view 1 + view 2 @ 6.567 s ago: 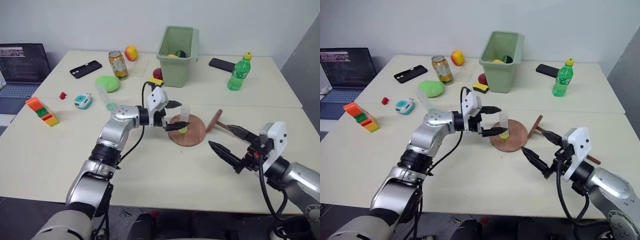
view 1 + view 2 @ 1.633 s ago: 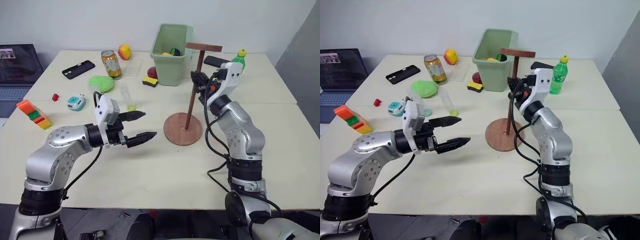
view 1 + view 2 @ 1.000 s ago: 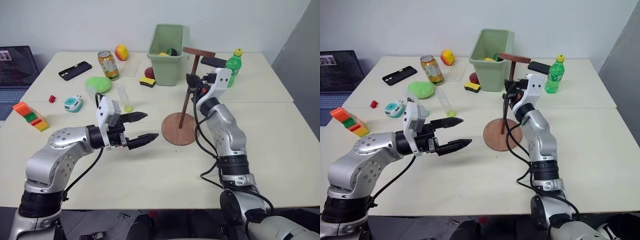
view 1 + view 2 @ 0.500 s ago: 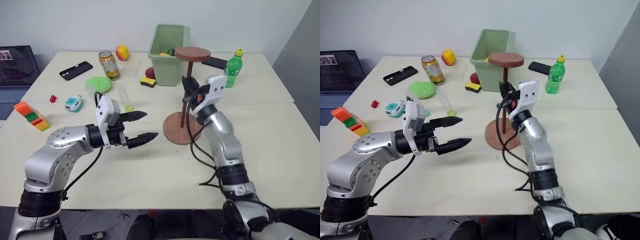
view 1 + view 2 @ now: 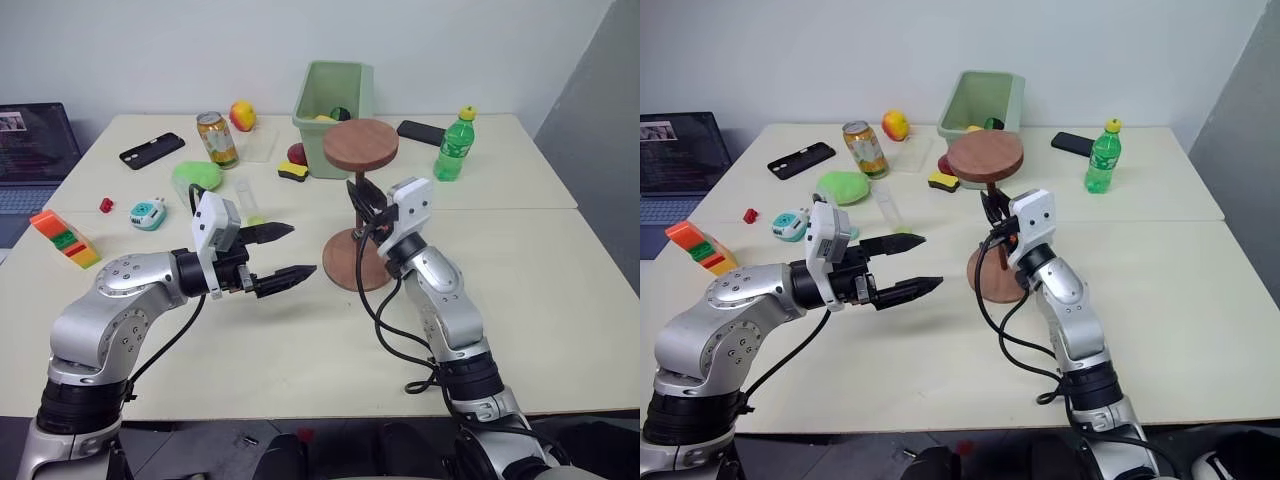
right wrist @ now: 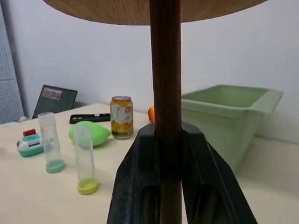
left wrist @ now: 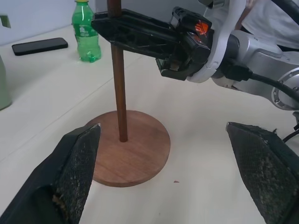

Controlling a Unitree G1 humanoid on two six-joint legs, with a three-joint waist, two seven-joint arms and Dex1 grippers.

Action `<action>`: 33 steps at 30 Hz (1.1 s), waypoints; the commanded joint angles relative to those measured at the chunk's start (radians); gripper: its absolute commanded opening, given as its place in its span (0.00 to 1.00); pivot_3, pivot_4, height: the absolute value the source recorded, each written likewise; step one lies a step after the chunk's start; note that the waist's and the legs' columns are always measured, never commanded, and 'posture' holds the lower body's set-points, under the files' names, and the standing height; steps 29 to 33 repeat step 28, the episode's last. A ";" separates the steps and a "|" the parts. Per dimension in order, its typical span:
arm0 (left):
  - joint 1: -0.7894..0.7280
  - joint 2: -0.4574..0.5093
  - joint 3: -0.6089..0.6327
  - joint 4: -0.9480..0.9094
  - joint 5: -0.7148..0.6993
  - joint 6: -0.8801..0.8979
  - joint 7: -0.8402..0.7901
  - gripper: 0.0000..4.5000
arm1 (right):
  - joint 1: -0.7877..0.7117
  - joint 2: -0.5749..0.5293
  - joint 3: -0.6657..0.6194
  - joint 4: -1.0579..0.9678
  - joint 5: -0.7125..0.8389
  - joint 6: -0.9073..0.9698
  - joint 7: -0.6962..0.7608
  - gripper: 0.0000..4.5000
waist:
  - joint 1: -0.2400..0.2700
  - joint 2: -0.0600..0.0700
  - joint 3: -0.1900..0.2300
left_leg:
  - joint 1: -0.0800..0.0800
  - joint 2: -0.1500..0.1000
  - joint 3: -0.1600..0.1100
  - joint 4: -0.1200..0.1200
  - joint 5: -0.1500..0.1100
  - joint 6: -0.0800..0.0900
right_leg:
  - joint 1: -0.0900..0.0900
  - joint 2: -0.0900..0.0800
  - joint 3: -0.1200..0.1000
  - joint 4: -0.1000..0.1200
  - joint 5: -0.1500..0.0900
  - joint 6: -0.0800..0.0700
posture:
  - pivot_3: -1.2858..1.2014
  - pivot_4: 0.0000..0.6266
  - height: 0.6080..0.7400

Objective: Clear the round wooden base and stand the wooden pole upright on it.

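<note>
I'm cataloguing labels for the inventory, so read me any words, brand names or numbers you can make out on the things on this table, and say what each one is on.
No text is legible here.
Drink can: printed label, too small to read.
Green bottle: label too blurred to read.
Laptop: screen content too small to read.
Small teal device: no readable marking.
Round wooden base and wooden pole: no markings.
</note>
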 commanded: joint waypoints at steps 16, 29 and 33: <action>-0.100 0.065 -0.043 0.121 0.113 -0.083 -0.051 1.00 | 0.078 -0.358 -0.055 -0.306 0.195 0.577 0.292 0.72 | 0.005 0.003 0.005 | -0.014 -0.001 0.001 -0.008 0.004 -0.006 | -0.015 -0.002 0.000 -0.005 0.000 0.000 | 0.52 0.24 1.00; -0.304 0.163 -0.157 0.403 0.272 -0.192 -0.248 1.00 | 0.098 -0.877 -0.339 -0.462 0.497 0.826 0.612 1.00 | 0.026 0.003 0.010 | -0.019 -0.002 0.002 -0.008 0.002 -0.001 | -0.015 -0.002 -0.005 -0.010 0.000 0.000 | 0.52 0.24 1.00; -0.304 0.163 -0.157 0.403 0.272 -0.192 -0.248 1.00 | 0.098 -0.877 -0.339 -0.462 0.497 0.826 0.612 1.00 | 0.026 0.003 0.010 | -0.019 -0.002 0.002 -0.008 0.002 -0.001 | -0.015 -0.002 -0.005 -0.010 0.000 0.000 | 0.52 0.24 1.00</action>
